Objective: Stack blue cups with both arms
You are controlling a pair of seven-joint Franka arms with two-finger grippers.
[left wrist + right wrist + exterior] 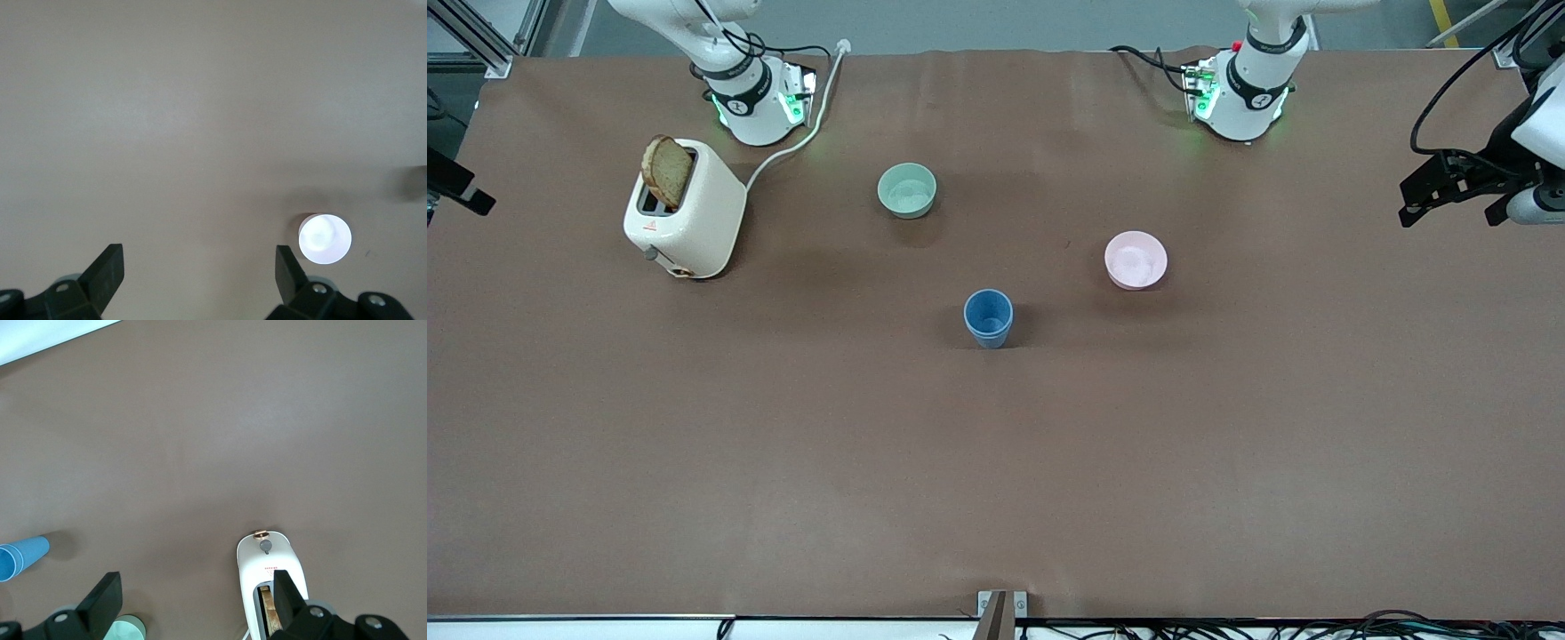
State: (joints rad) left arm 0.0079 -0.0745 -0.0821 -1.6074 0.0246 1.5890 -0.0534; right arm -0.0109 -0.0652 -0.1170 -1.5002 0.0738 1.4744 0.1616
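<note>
One blue cup (988,317) stands upright near the table's middle, nearer the front camera than both bowls. It also shows at the edge of the right wrist view (20,557). I see only this one blue shape and cannot tell whether a second cup sits inside it. Both arms rise from their bases (747,98) (1249,89) out of the front view, but both hands show at its side edges. My left gripper (200,257) is open and empty, high over bare table beside the pink bowl (324,238). My right gripper (197,583) is open and empty, high over the toaster and the mint-green bowl (123,630).
A cream toaster (689,209) with a slice of bread (665,171) stands toward the right arm's end, its cord running to the base. The mint-green bowl (907,189) and the pink bowl (1136,259) sit farther from the camera than the cup. The black left gripper juts in at the left arm's end.
</note>
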